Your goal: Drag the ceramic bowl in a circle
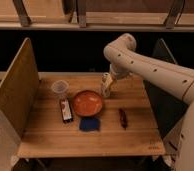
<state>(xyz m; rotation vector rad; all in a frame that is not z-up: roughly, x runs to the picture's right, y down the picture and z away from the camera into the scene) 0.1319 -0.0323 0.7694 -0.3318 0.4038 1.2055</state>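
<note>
The ceramic bowl (87,103), round, shallow and glossy orange-red, sits near the middle of the wooden table (135,137). My gripper (106,89) hangs from the white arm that reaches in from the right. It points down just past the bowl's far right rim. Its pale fingers stand open with nothing between them. I cannot tell whether their tips touch the rim.
A clear plastic cup (60,88) stands left of the bowl at the back. A flat dark packet (66,110) lies at the bowl's left, a blue pad (89,124) in front of it, and a dark red stick (123,118) to the right. Upright panels (17,85) flank the table.
</note>
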